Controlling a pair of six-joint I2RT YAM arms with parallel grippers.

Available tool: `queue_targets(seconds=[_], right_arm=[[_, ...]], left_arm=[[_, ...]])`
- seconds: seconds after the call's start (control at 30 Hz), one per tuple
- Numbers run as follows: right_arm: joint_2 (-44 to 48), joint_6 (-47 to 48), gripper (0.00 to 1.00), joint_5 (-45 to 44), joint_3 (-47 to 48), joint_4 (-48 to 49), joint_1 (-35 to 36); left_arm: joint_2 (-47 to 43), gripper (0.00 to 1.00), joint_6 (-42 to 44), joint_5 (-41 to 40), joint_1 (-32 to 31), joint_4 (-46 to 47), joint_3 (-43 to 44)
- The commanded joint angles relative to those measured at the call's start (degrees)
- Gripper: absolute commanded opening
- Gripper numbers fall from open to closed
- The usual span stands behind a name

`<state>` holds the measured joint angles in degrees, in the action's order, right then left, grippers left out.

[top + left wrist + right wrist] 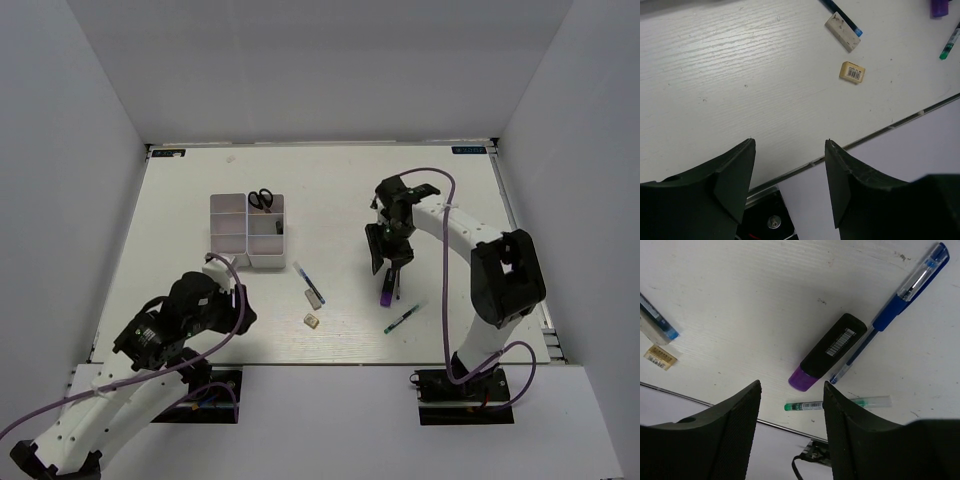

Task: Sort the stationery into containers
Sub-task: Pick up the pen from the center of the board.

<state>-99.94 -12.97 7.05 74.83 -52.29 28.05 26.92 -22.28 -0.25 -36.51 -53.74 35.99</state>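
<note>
**Tray:** The white divided tray [229,232] stands on the worktop [180,190]. Scissors [261,199] lie in its far right compartment. A small dark item [277,228] sits in the next right compartment towards the arms; I cannot tell what it is.

**Loose items, all outside the tray:**
- 1 blue pen [303,275] lies just off the tray's near right corner, with a long eraser [314,296] against its nearer end.
- 1 small eraser [312,320] with a barcode label lies just beyond those, further from the tray and apart from them.
- Well to the right of the tray lies a black highlighter [832,347] with a purple cap.
- A 2nd blue pen [890,310] lies close alongside the highlighter, on the side away from the tray.
- A green pen [840,403] lies nearer the worktop's front edge than the highlighter and apart from it.

**Left hand [789,142]:** Released, fingers spread, nothing between them. It hovers over bare worktop in front of the tray, short of the small eraser.

**Right hand [791,384]:** Released, fingers parted, grasping nothing. It hangs above the highlighter's black end, well to the right of the tray.
</note>
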Motion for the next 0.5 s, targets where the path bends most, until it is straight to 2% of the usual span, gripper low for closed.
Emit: queue_targets(seconds=[0.0, 0.27, 0.47], right_arm=[[-2.35, -4.25, 0.56, 1.92, -0.47, 1.14, -0.54], [-2.45, -4.43, 0.54, -2.12, -2.23, 1.67, -1.16], [-2.89, -5.04, 0.57, -4.15, -4.60, 2.37, -1.51]], left_arm=[[-1.60, 0.68, 0.40, -0.98, 0.04, -1.37, -0.48], [-2.92, 0.68, 0.05, -1.15, -0.05, -1.46, -1.36], [-3.01, 0.68, 0.31, -1.24, 0.12, -1.81, -1.71]])
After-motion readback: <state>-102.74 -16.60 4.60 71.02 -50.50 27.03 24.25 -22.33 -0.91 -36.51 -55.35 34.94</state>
